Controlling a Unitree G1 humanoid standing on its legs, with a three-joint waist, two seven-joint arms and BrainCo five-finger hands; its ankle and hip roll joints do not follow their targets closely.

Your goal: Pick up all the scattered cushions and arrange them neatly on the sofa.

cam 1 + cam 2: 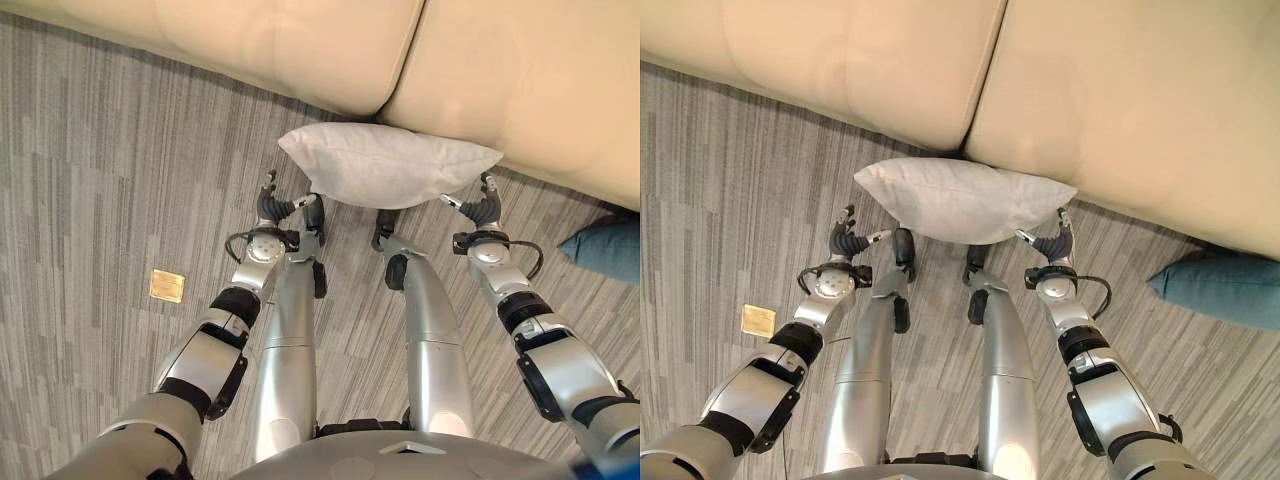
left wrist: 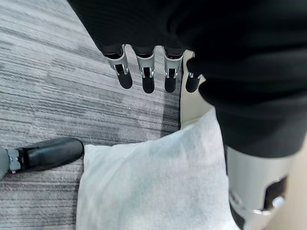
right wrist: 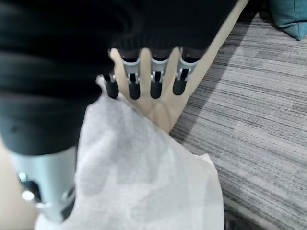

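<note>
White cushion on the grey carpet, against the front edge of the beige sofa, just below the seam between the two seat sections. Left hand beside the cushion's left end, fingers straight and relaxed, clear of the fabric. Right hand beside the cushion's right end, fingers likewise straight, gripping nothing. Teal cushion further right of the white cushion, also on the carpet by the sofa. Small brass floor plate well left, away from the sofa.
</note>
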